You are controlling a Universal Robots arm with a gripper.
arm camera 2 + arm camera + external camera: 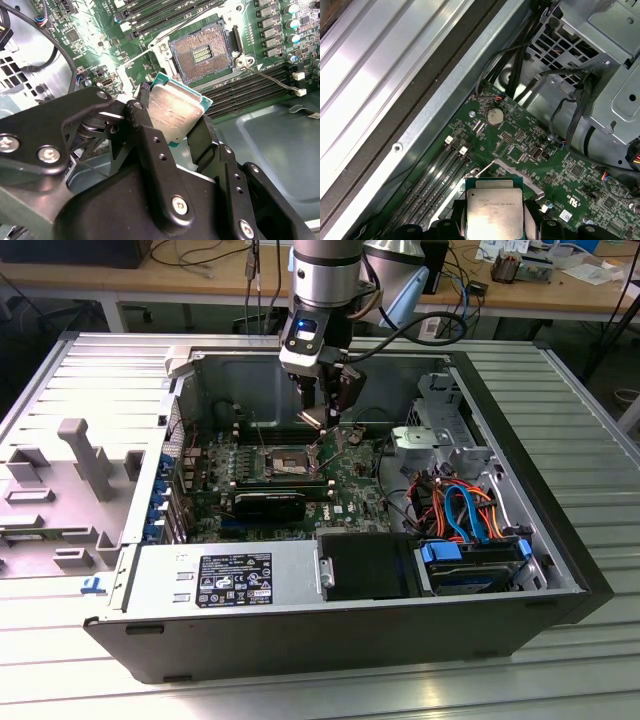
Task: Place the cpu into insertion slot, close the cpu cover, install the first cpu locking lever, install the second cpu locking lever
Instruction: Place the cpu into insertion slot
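Note:
My gripper [172,117] is shut on the cpu [175,110], a flat square chip with a silvery-grey top and green edge, pinched at two opposite sides by the black fingers [150,135]. The chip [493,212] hangs tilted above the green motherboard. The insertion slot [202,52] lies uncovered, its tan contact field bare inside a silvery rim, a short way off from the chip. A thin locking lever [272,78] stands free beside the socket. In the exterior view the gripper [328,420] hovers just off the socket [283,462], toward that view's right.
The open computer case [540,530] walls in the board. Long black memory slots [250,85] flank the socket. A black card [270,505], the power supply [230,580] and a drive bay with blue and orange cables [465,510] sit nearby. A grey side panel [70,470] lies outside.

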